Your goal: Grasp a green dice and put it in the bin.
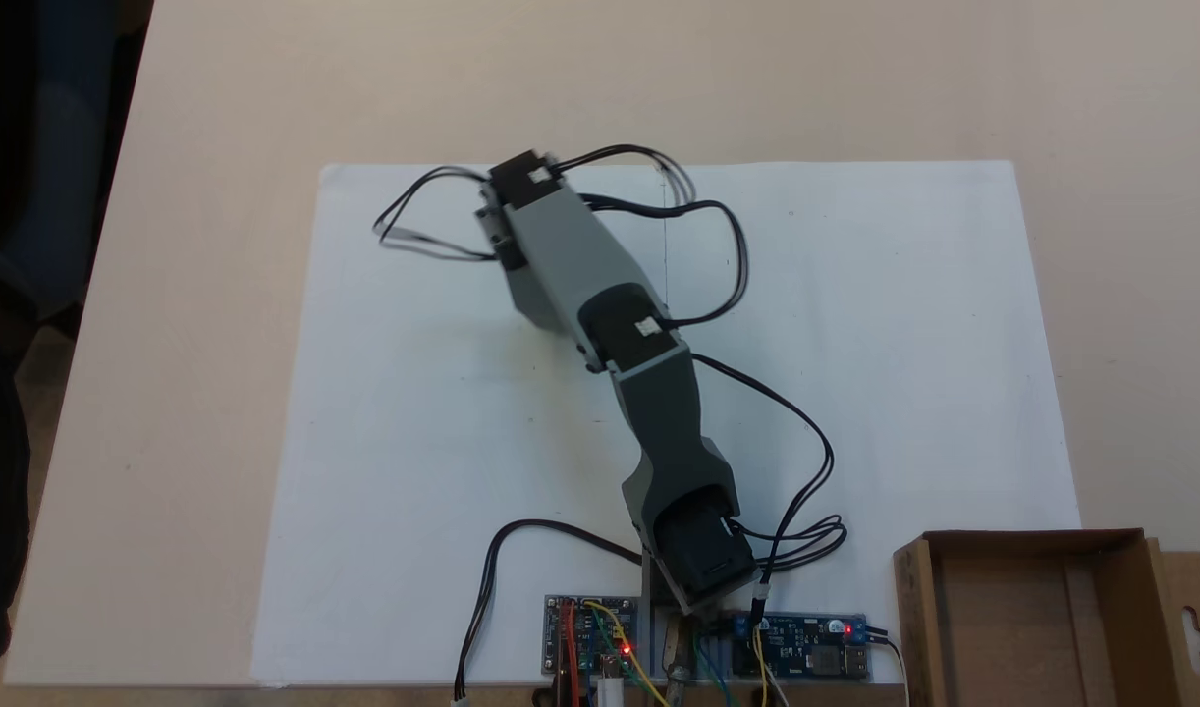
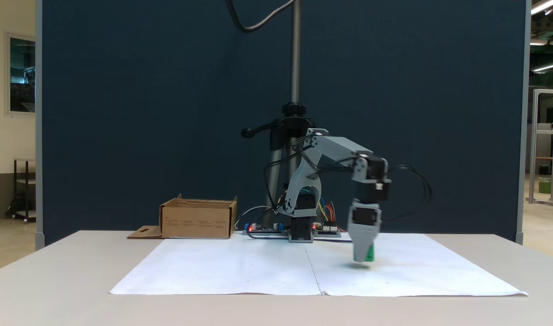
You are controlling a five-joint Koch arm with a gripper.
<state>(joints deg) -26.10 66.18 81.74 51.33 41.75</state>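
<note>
We read this as the lift just after the grasp. In a fixed view the gripper (image 2: 363,256) points down at a slight tilt over the white paper sheet (image 2: 240,271), and the green dice (image 2: 370,252) shows as a green sliver at its tip, apparently held just clear of the paper; a faint shadow lies beneath. The jaws appear closed narrowly on it.

In a fixed view from above, the arm (image 1: 600,295) reaches toward 11 o'clock from its base (image 1: 698,570) and hides the dice. The bin (image 1: 993,628) sits at 3 o'clock of the base, well apart from the gripper.

Next move, in our judgement: raise further, swing across the sheet, clear the bin's near wall, then release.

Open paper all round; the loose cables (image 1: 718,255) and circuit boards (image 1: 806,648) by the base are the snag risks.
</note>
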